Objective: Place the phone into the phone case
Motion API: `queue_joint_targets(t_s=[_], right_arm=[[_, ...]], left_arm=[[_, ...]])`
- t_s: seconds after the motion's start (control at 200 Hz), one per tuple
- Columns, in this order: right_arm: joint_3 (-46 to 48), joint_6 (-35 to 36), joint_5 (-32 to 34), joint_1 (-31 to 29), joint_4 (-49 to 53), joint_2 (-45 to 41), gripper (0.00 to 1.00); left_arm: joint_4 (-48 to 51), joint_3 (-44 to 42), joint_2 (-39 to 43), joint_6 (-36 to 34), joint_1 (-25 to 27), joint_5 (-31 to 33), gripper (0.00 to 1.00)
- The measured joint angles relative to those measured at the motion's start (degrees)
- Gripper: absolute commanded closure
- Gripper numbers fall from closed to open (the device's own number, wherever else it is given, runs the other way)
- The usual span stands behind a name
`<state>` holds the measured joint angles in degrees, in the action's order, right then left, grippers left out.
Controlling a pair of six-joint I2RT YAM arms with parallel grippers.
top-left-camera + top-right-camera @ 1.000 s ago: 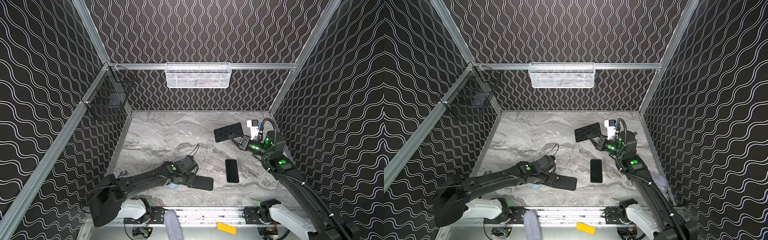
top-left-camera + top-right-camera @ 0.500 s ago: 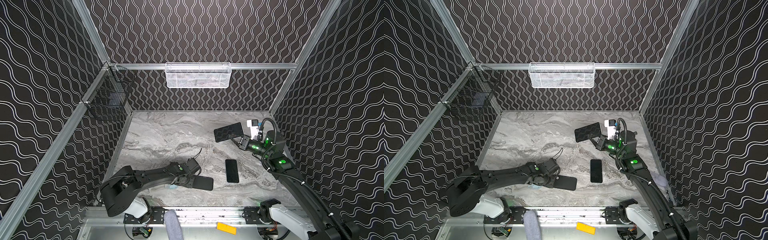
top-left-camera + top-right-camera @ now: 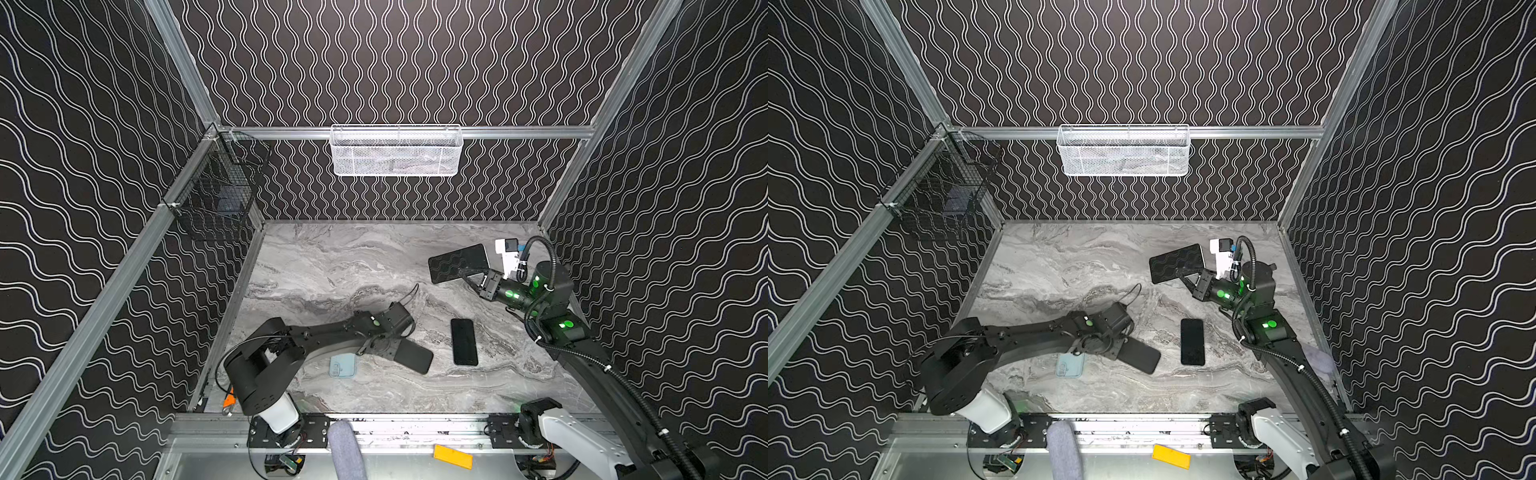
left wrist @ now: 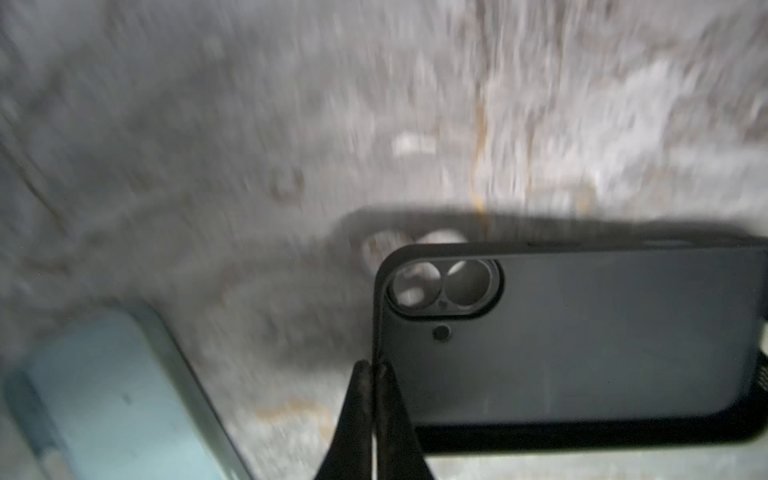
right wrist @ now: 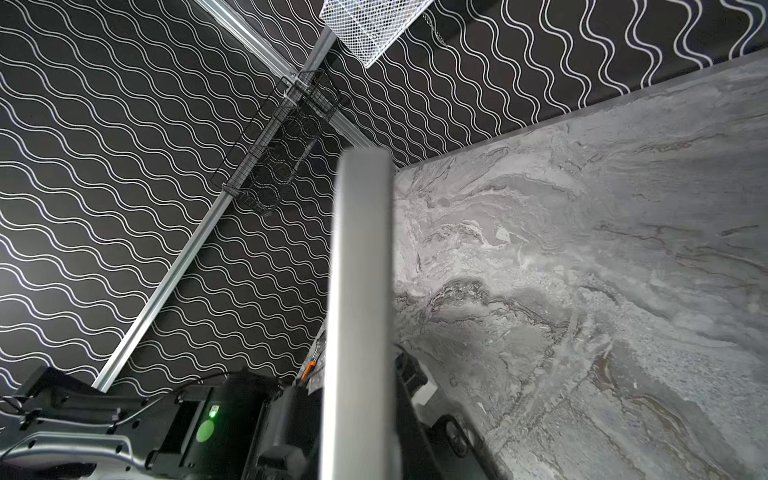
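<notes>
My right gripper (image 3: 473,276) (image 3: 1188,276) is shut on a dark phone (image 3: 457,264) (image 3: 1177,262) and holds it up in the air at the back right. In the right wrist view the phone (image 5: 359,291) shows edge-on as a grey strip. At the front middle, my left gripper (image 3: 392,351) (image 3: 1121,347) (image 4: 372,365) is shut on the end wall of a black phone case (image 3: 411,358) (image 3: 1138,354) (image 4: 582,340), close to its camera cut-out. The case hangs just above the table and casts a shadow on it.
A second black phone-like slab (image 3: 464,341) (image 3: 1192,341) lies flat on the marble table (image 3: 332,266) between the arms. A light blue case (image 3: 343,365) (image 3: 1070,365) (image 4: 112,399) lies next to the left arm. A white basket (image 3: 395,151) and a black one (image 3: 216,199) hang on the walls.
My left gripper has closed on the black case's end. The left arm has moved toward the back and right, which uncovers the light blue case. The right arm and its phone have not moved.
</notes>
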<state>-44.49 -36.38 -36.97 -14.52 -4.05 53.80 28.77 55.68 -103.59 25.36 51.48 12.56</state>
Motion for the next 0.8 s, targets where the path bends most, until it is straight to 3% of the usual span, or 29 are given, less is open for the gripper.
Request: queue_joint_targets(t_s=[0.14,0.28,0.591,0.796], right_arm=[[0.4,0.2,0.7,0.4,0.8,-1.7,1.00],[0.4,1.1,1.5,0.8,2.7,-3.6,1.00],[2.3,1.7,3.1,1.2,4.2,-7.2,1.00],[2.5,1.7,2.8,1.4,4.2,-6.1,1.00]], left_arm=[[0.1,8.1,-3.3,-8.3,-4.1,-1.0,1.00],[2.1,16.5,-4.4,-17.3,-4.8,-1.7,1.00],[13.5,28.6,-5.8,-38.0,-13.4,-13.0,1.00],[20.6,36.2,-11.2,-48.7,-14.2,-16.7,1.00]])
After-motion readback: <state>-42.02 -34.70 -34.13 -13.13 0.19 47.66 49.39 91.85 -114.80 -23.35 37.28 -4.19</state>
